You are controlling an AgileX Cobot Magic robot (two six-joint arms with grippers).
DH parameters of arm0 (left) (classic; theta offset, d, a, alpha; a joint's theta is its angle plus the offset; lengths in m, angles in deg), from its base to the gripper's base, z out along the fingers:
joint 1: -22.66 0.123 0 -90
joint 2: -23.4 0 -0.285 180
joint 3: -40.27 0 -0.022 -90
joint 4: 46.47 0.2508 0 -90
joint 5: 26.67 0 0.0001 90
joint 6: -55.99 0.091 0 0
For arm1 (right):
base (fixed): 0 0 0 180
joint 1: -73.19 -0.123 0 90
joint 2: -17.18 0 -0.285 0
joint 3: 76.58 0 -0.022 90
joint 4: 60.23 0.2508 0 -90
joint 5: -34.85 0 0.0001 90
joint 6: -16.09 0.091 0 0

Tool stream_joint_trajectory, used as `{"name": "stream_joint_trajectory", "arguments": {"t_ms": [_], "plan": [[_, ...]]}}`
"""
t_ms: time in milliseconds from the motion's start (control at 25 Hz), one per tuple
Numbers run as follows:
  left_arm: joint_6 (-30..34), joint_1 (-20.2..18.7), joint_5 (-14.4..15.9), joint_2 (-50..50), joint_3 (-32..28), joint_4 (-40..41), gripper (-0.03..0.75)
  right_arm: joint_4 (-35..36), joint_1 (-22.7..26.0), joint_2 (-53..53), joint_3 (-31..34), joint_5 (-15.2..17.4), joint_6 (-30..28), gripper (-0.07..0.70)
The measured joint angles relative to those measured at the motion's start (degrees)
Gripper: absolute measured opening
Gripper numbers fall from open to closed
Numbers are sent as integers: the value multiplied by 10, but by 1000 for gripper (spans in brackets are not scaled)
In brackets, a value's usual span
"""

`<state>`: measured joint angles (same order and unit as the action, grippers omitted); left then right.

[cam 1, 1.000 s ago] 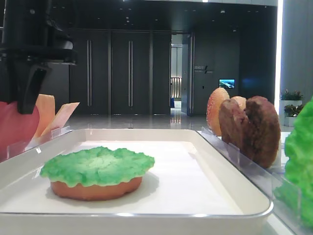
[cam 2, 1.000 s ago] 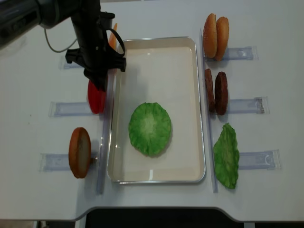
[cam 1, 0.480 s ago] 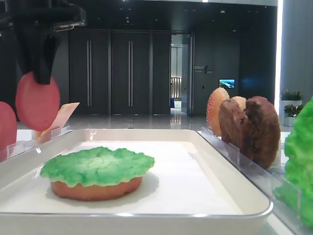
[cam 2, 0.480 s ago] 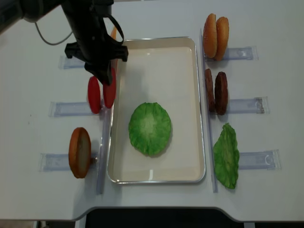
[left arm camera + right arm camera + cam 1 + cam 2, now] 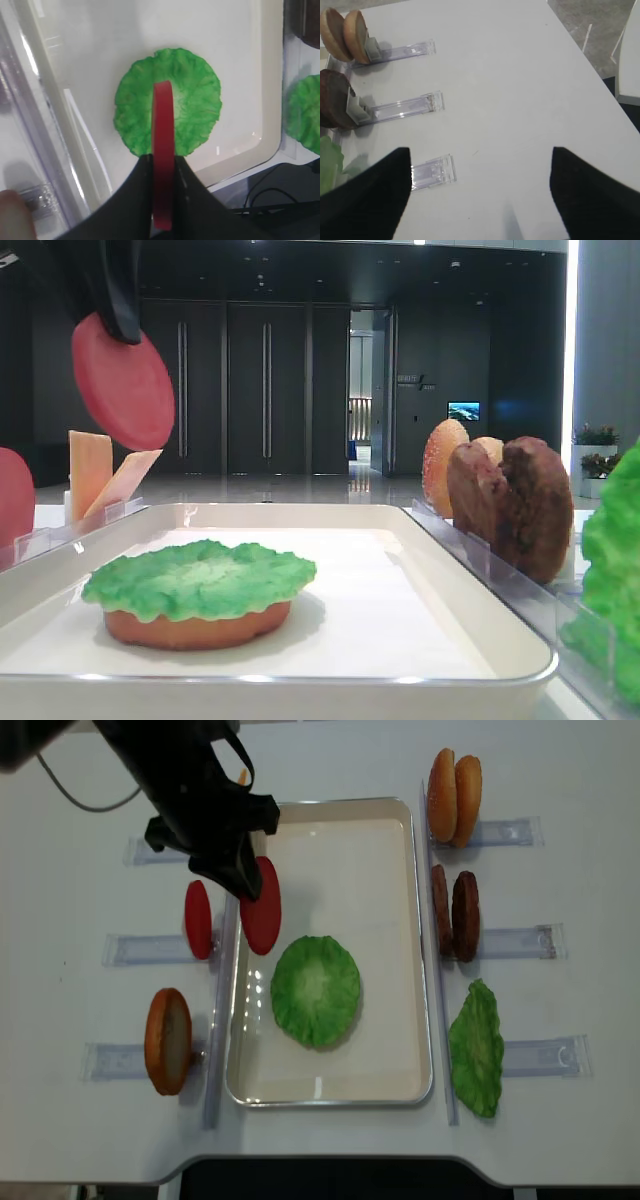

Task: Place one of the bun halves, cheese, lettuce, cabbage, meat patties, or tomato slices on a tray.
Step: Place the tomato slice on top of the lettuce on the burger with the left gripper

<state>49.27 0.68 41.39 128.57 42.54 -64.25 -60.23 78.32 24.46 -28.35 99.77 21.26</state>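
This looks like a demo setup in an office building lobby: behind the white desk (image 5: 600, 530) stand tall dark panelled doors (image 5: 225, 390), a polished floor, a small lit screen (image 5: 463, 411) on the far wall, and potted plants (image 5: 597, 448) by a bright window strip.

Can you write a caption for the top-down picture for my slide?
Left gripper carries a tomato slice over the tray, beside the lettuce.

matte black arm (image 5: 150, 760) with a thin black cable looping beside it.
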Motion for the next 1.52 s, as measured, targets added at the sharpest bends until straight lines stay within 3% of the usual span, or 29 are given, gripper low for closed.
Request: {"name": "stream_joint_trajectory", "arguments": {"t_ms": [240,560,720,1040,1520], "plan": [[91,0,-96,-50,-120,-117,64,0,0,0,0,0,0,539],[356,0,-193,-81,-269,-353,64,0,0,0,0,0,0,539],[452,0,-233,-81,-318,-418,64,0,0,0,0,0,0,539],[474,0,-271,-79,-345,-442,64,0,0,0,0,0,0,539],[478,0,-281,-11,-345,-460,63,0,0,0,0,0,0,539]]}}
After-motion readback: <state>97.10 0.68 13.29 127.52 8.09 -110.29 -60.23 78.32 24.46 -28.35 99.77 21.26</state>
